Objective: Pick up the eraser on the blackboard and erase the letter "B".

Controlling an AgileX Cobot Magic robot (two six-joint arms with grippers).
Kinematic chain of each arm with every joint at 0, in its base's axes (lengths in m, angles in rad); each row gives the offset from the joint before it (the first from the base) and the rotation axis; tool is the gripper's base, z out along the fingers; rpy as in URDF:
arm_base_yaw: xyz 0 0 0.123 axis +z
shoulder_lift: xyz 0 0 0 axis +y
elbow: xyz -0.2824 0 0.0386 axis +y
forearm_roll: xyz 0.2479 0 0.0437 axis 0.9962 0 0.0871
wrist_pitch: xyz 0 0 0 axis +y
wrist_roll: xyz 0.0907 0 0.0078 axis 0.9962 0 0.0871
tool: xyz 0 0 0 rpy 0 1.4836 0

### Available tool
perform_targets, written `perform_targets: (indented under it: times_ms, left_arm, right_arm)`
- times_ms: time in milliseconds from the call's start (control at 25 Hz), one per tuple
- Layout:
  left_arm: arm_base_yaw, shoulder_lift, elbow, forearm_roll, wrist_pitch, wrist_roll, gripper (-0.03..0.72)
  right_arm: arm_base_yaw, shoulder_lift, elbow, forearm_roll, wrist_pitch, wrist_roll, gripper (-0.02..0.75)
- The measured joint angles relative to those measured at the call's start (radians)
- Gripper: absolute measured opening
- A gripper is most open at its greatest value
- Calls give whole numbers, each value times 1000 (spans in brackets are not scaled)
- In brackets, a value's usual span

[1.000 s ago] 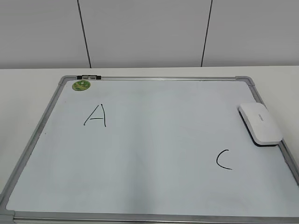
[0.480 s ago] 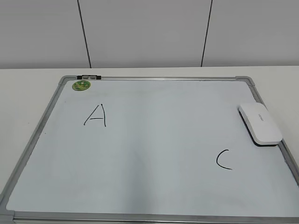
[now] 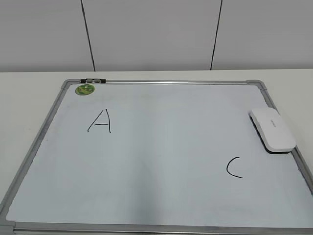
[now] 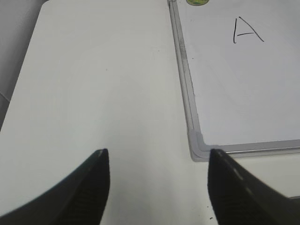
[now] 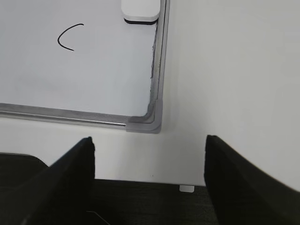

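The white eraser (image 3: 272,129) lies on the right edge of the whiteboard (image 3: 161,147), above the black "C" (image 3: 234,167). It also shows at the top of the right wrist view (image 5: 139,10). No letter "B" shows on the board; only the black "A" (image 3: 100,121) and the "C". My left gripper (image 4: 157,157) is open and empty over the table, left of the board's near-left corner (image 4: 198,143). My right gripper (image 5: 149,143) is open and empty at the table's front edge, below the board's near-right corner (image 5: 147,123). Neither gripper shows in the exterior view.
A round green sticker (image 3: 84,89) and a small black-and-white clip (image 3: 93,80) sit at the board's far-left corner. The white table (image 4: 103,89) extends on both sides of the board. A dark surface (image 5: 140,201) lies beyond the table's front edge.
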Motion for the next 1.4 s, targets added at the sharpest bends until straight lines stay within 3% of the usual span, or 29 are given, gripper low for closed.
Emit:
perform_targets:
  times_ms: [920,1400]
  left_arm:
    - [9,-2,5,-4,-6,0,489]
    - [75,-40,5,-6,-8,0,473]
  right_arm:
    - [0,0,8,0,-20,-2,536]
    - [-128,-141,8,0,-20,-4,536]
